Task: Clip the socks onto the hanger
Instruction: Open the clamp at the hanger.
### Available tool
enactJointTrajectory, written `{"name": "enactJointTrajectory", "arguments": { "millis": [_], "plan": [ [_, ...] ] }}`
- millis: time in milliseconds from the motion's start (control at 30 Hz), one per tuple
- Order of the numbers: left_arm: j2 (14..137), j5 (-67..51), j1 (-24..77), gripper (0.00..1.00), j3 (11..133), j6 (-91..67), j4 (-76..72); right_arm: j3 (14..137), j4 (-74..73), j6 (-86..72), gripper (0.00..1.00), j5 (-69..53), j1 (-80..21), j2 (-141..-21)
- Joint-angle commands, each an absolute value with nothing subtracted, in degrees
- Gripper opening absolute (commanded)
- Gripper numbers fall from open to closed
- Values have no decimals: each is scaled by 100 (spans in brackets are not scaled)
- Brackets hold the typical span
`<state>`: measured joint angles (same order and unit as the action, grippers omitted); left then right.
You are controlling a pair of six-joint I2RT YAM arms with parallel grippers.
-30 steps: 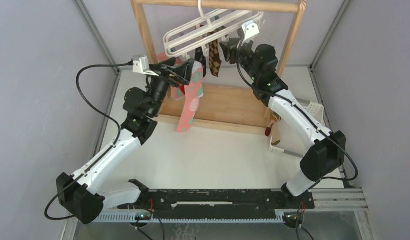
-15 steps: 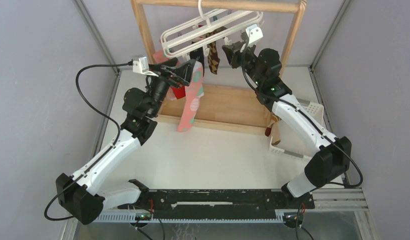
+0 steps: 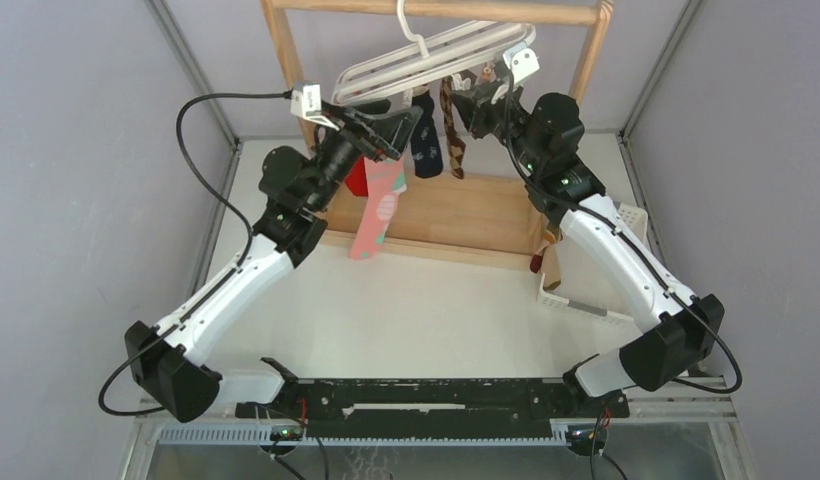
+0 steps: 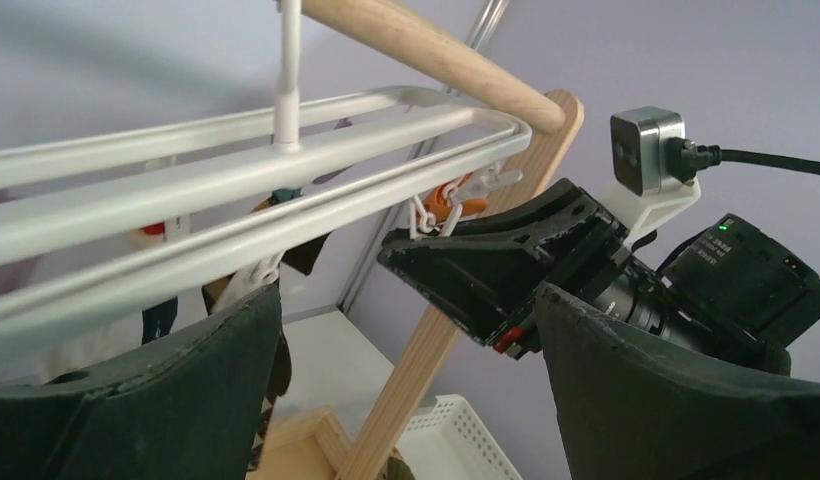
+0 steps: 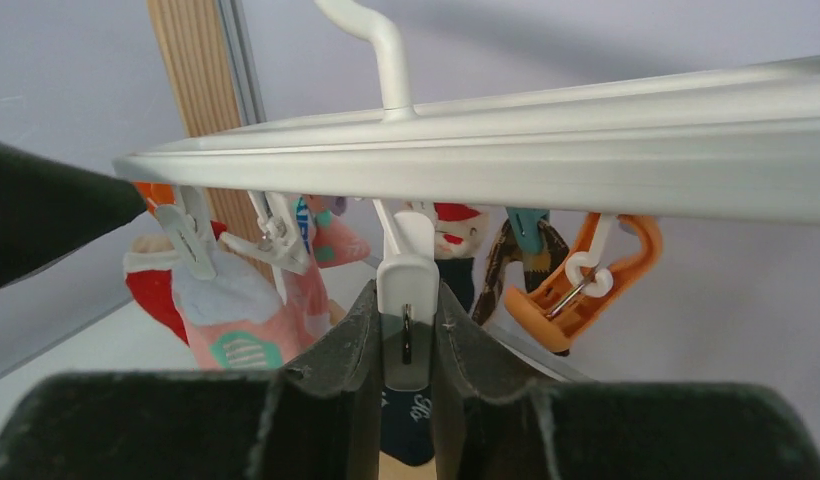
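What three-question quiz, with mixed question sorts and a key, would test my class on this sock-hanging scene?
1. True or false: the right end effector is closed around a white clip that hangs from the hanger.
2. Multiple choice: in its own wrist view, the left end effector is A) open with nothing between its fingers, B) shut on fabric, C) out of view.
3. Fill the gap: in the right wrist view, the clip hanging just right of the gripped one is ____ in colour.

Key: 1 true; 2 A; 3 teal.
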<state>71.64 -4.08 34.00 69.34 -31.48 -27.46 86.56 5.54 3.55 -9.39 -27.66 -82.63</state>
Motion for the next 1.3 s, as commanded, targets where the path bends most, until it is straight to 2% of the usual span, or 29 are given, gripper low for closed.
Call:
{"name": "enactJointTrajectory", "arguments": {
  "millis": [0,367,500,800,1067,1167,1267],
  "plan": [
    [7472,-1006,3412,98,7829,-3476,-2644,9035,375,383,0,-1182,-2693,-8267],
    [8664,-2005,3238,99,9896,-3819,-815,9034,278,180,0,-1703,-2523,-8077],
    [8725,-2447,3200,97,9862,-4143,-861,9050,272,189,0,-1738,-2476,-8010],
    [8746,-2498,3227,97,9708,-3982,-904,8969,304,31,0,-1862,-2464,-7986],
    [9384,-2627,3230,89,10565,-3861,-616,8959,190,26,0,-2142,-2465,-7904],
    [9523,-2642,3227,82,10682,-3826,-650,8990,147,26,0,-2235,-2470,-7885],
    [9600,-2575,3218,81,10731,-3762,-627,8997,148,35,0,-2239,-2470,-7884]
  ]
}}
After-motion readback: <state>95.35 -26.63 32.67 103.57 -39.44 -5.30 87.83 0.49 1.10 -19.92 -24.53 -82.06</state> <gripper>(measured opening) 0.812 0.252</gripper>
